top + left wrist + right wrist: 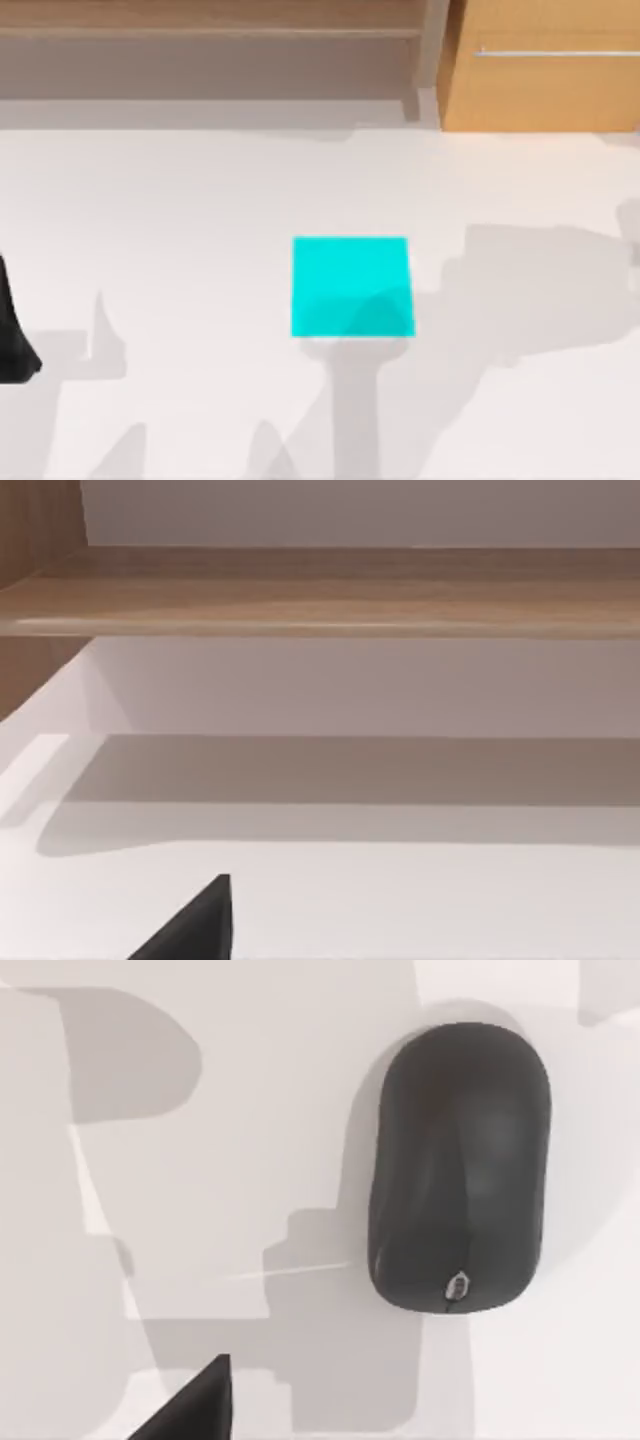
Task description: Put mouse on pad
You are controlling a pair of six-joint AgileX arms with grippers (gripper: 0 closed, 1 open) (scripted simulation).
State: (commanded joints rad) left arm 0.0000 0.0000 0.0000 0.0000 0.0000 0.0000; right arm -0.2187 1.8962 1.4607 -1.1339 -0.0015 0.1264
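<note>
Mouse (460, 1170) lies flat on the white table (240, 1160) in the right wrist view, dark grey, rounded oblong, w/ a small light scroll wheel near one end; nothing touches it. A black fingertip (195, 1405) of the right gripper pokes in at the frame edge, well apart from the mouse, bare tabletop and shadow between them. Can't tell from that sliver whether the right gripper is open or closed; it grips nothing visible. Grey block-shaped shadows fall across the table beside the mouse, one reaching up to its side. Pad (352, 286) is in the top view, a flat cyan square roughly mid-table, a bit toward the near edge and slightly right of centre, bare on top, w/ a shadow crossing its near right corner. Where the mouse sits relative to the pad can't be told. A large soft shadow spreads over the right side of the table toward the right edge. Left arm (14, 335) shows as a black shape at the left edge of the table, near half, parked well apart from the pad. In the left wrist view one black fingertip (195, 925) juts in over bare white table, facing a wooden shelf (330, 595) along the far edge; left gripper's state can't be told either. A wooden cabinet (540, 65) w/ a metal handle stands past the far right corner.
</note>
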